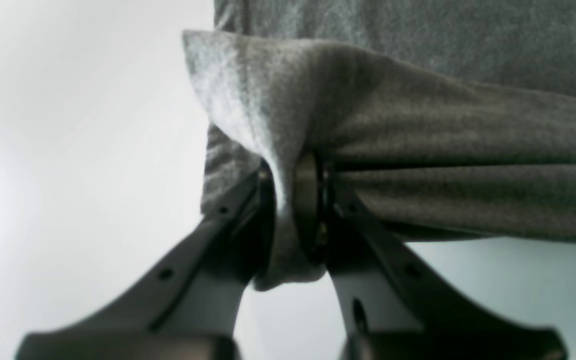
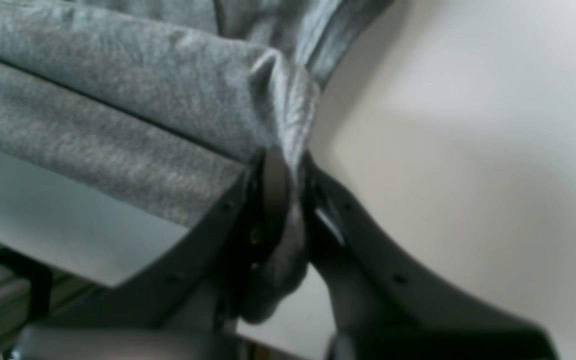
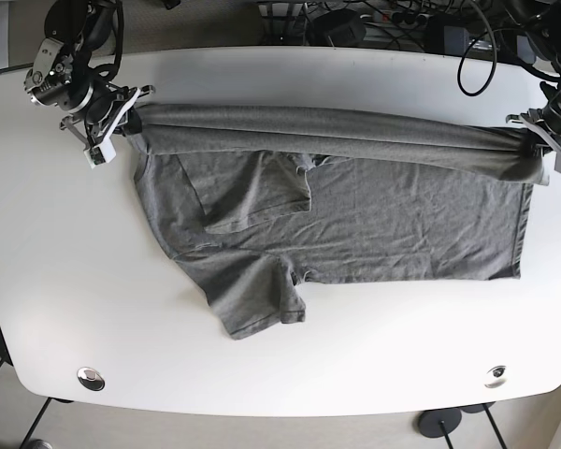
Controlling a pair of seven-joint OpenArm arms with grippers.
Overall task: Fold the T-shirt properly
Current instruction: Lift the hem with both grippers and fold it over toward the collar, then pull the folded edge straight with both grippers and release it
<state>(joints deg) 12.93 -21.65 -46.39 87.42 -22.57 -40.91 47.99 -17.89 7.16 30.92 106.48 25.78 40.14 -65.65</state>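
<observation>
Grey cotton T-shirt [image 3: 355, 220] lies on white table [image 3: 65, 309], far edge pinched by my left gripper [image 1: 288, 200] and right gripper [image 2: 288, 200]; uneven pull risks skewing my fold.

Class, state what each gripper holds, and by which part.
Both hold the T-shirt: left gripper and right gripper pinch opposite ends of its lifted far edge.

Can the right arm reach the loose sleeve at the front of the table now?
Probably not yet: the right gripper is shut on the shirt edge at the far side, so it must let go first. Nothing lies over the sleeve.
</observation>
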